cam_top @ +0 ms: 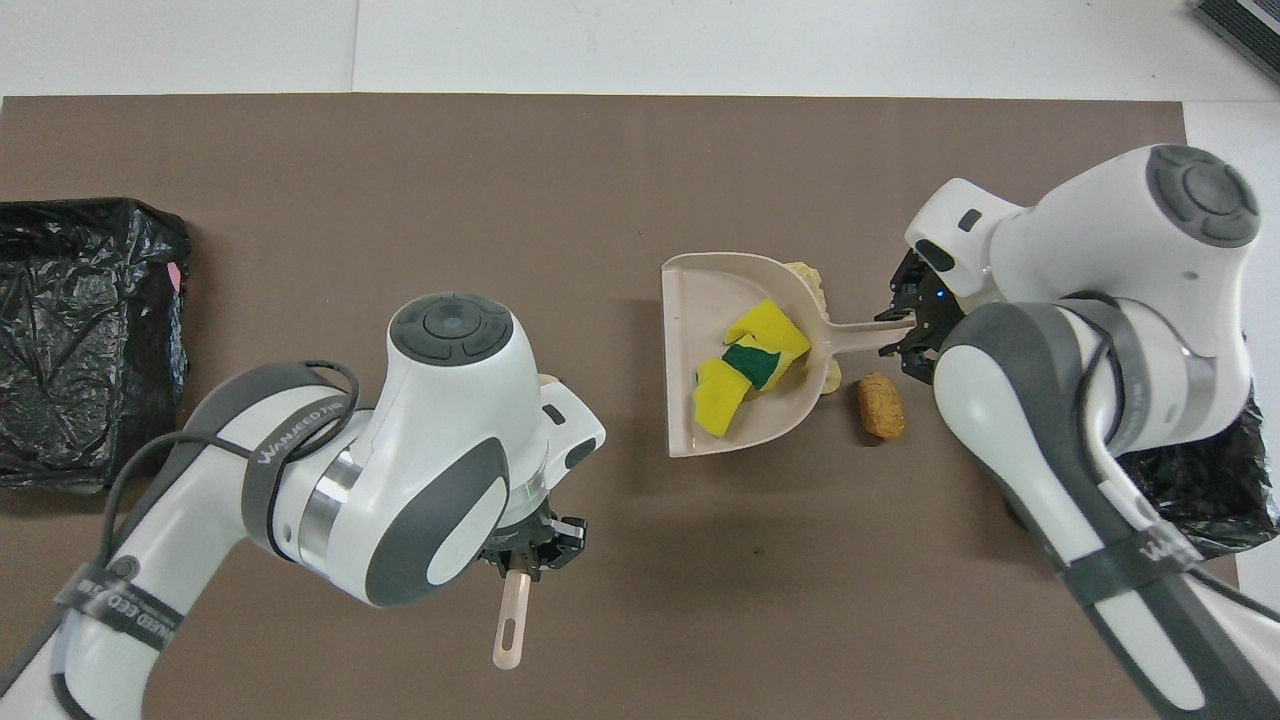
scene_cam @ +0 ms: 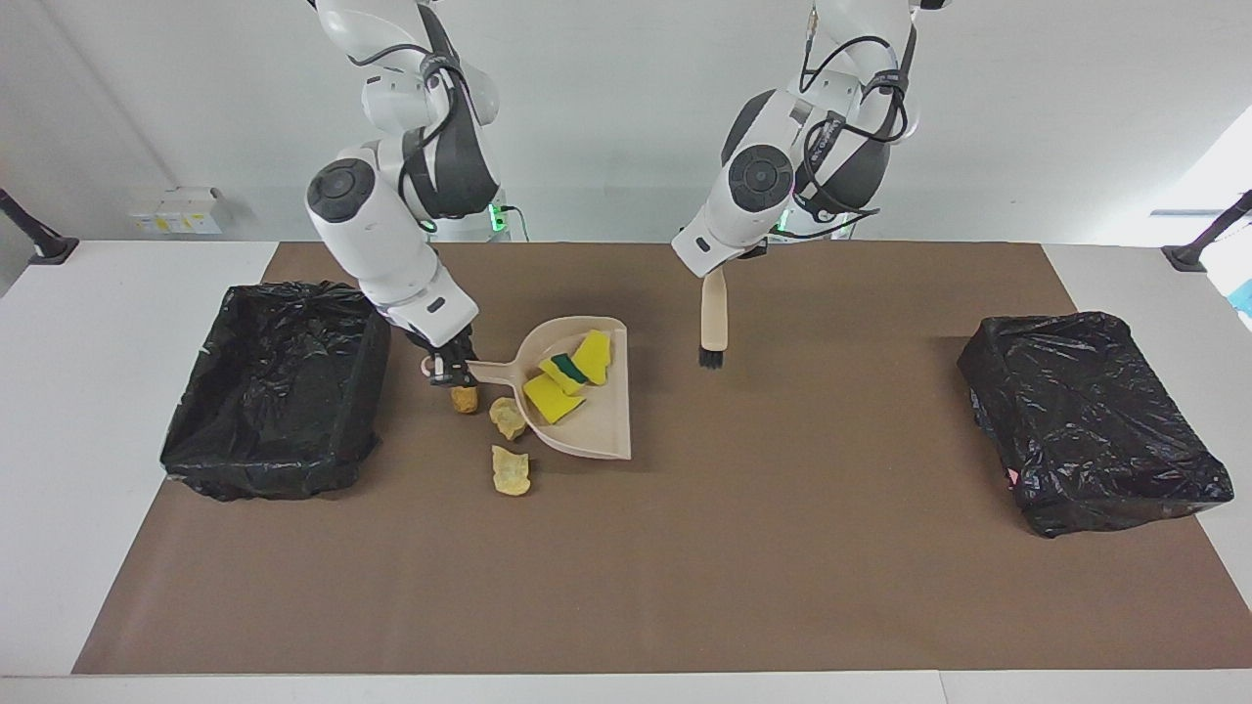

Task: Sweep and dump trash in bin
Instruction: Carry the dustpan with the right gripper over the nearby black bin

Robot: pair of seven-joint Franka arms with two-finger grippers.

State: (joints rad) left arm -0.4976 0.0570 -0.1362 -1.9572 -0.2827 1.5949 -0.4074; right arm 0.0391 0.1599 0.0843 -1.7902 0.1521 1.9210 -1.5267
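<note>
My right gripper (scene_cam: 445, 370) (cam_top: 905, 335) is shut on the handle of the beige dustpan (scene_cam: 602, 430) (cam_top: 700, 300), held well above the mat. Three yellow sponge bits of trash (scene_cam: 562, 383) (cam_top: 745, 362), one green-backed, lie in the pan. Tan crumbly lumps (scene_cam: 511, 471) rest on the mat around and under it, one (scene_cam: 464, 398) (cam_top: 880, 405) beneath the handle. My left gripper (scene_cam: 719, 269) (cam_top: 520, 558) is shut on the beige brush (scene_cam: 714, 318) (cam_top: 510, 620), which hangs bristles down over bare mat, apart from the pan.
A black-lined bin (scene_cam: 279, 386) (cam_top: 1200, 480) stands at the right arm's end of the table, close to the dustpan handle. A second black-lined bin (scene_cam: 1091, 420) (cam_top: 90, 340) sits at the left arm's end. A brown mat (scene_cam: 782, 567) covers the table.
</note>
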